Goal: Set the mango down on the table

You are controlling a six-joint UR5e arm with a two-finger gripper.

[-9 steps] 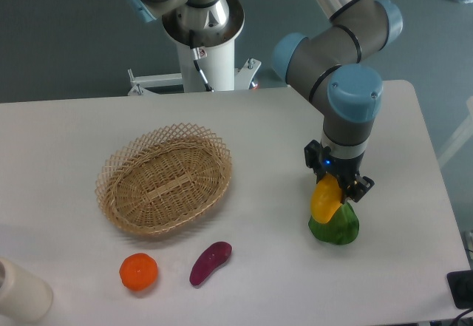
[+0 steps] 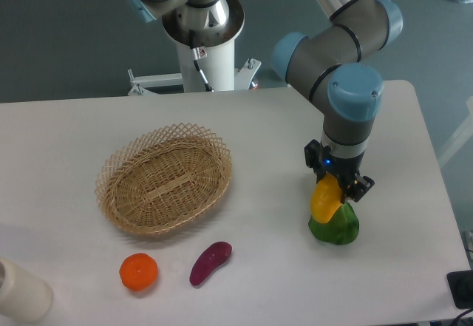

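- I see the black two-finger gripper (image 2: 334,185) pinching the small oblong yellow mango with an orange blush (image 2: 324,199) by its upper end, near the right edge of the large white table (image 2: 66,134).
- The mango hangs just under the fingers, long axis close to upright, its lower end at the green leafy vegetable (image 2: 335,227); whether they touch I cannot tell.
- I judge bare tabletop lies just left of the vegetable, so I'd shift that way before lowering.
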